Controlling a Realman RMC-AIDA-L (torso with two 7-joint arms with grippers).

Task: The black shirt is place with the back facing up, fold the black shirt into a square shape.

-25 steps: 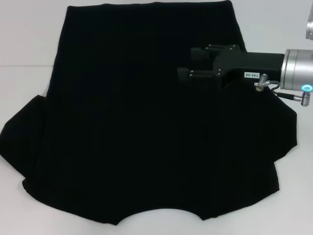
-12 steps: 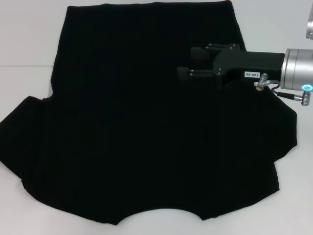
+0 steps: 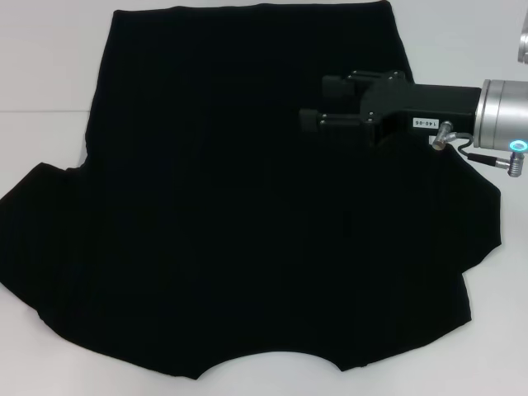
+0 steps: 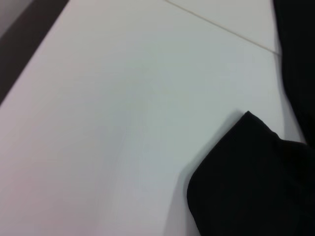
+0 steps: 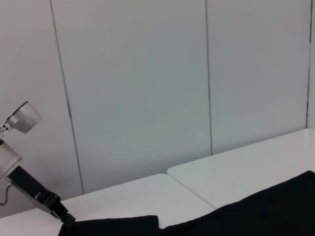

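- The black shirt (image 3: 239, 206) lay spread flat over most of the white worktop (image 3: 41, 74), its straight hem toward the far edge, its curved neckline at the near edge, one sleeve reaching toward each side edge;
- My right gripper (image 3: 312, 106) reached in from the right edge over the shirt's far right part, its two fingers (image 3: 334, 83) held apart with nothing between them; whether they touched the cloth I could not tell;
- My left gripper showed in the right wrist view; its wrist camera saw bare worktop, a sleeve corner (image 4: 246, 172) and the shirt's side edge;
- I judged the shirt light, limp and likely to sag or drag; no stiffness to carry a fold, so one pinched point would pull the rest askew;
- I judged the best holds to be at a sleeve's outer edge or a hem corner, pinched through one layer and lifted low.
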